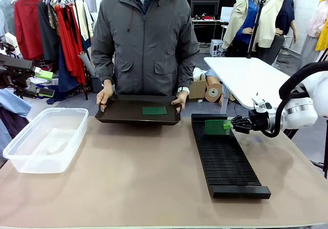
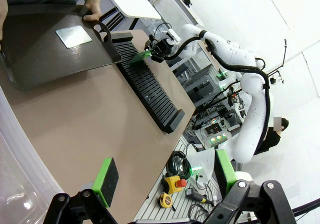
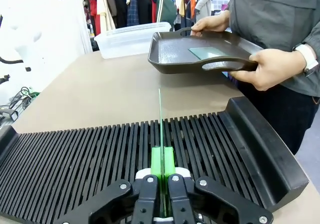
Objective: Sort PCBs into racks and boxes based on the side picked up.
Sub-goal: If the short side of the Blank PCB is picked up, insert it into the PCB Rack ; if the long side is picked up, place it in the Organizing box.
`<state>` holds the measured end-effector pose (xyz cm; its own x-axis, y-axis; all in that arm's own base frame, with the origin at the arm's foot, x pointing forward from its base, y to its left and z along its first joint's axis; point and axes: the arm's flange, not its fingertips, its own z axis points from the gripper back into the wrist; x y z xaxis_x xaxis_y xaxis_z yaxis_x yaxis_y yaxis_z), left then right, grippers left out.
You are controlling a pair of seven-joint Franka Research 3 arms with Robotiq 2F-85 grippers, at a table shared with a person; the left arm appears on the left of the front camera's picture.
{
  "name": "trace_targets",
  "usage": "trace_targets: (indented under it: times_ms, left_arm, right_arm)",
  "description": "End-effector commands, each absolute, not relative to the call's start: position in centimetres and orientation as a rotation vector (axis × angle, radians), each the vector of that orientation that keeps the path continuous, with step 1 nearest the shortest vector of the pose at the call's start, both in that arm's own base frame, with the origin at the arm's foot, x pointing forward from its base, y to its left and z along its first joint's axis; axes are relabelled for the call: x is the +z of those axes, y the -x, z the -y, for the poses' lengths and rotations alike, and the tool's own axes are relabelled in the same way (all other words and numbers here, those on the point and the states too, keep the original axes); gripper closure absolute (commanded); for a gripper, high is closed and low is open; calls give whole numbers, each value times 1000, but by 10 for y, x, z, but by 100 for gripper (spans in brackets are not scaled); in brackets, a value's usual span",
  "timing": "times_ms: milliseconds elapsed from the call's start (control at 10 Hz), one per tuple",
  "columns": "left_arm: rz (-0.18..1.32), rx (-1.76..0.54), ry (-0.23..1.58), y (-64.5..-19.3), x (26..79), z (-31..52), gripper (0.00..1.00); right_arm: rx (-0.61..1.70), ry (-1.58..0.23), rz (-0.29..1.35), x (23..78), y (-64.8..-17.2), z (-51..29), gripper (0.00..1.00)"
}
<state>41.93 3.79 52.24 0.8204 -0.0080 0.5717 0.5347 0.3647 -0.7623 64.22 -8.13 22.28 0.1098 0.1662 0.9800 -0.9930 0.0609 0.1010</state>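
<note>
My right gripper (image 1: 230,125) is shut on a green PCB (image 1: 217,127) that stands on edge over the far end of the long black rack (image 1: 225,160). In the right wrist view the PCB (image 3: 160,119) is a thin upright line between the shut fingers (image 3: 156,162), lined up with the rack's (image 3: 90,159) slots. A second PCB (image 1: 154,110) lies flat in the black handled tray (image 1: 123,117) that the person holds with both hands at the far edge. The clear box (image 1: 46,139) sits at the left. My left gripper (image 2: 165,179) is open with nothing between its pads.
The person stands at the far side behind the tray (image 3: 175,58). A white table (image 1: 248,78) is at the back right. The left wrist view takes in the rack (image 2: 150,86) and the right arm (image 2: 235,68) beyond it.
</note>
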Motion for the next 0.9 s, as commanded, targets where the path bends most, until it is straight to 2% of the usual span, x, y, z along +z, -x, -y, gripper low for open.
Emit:
trace_targets:
  times_ms: [0,500,600,800]
  left_arm:
    - [520,-366,1169,-418,524,-38,0]
    - [520,-366,1169,-418,524,-38,0]
    - [520,-366,1169,-418,524,-38,0]
    - [520,-366,1169,-418,524,-38,0]
  right_arm:
    - [1166,-1082,1010,214,-648,86,100]
    - [1168,-1075,1048,218,-643,87,100]
    - [1165,-1075,1065,221,-642,87,88]
    - [1132,-1109,1114,228,-640,87,49]
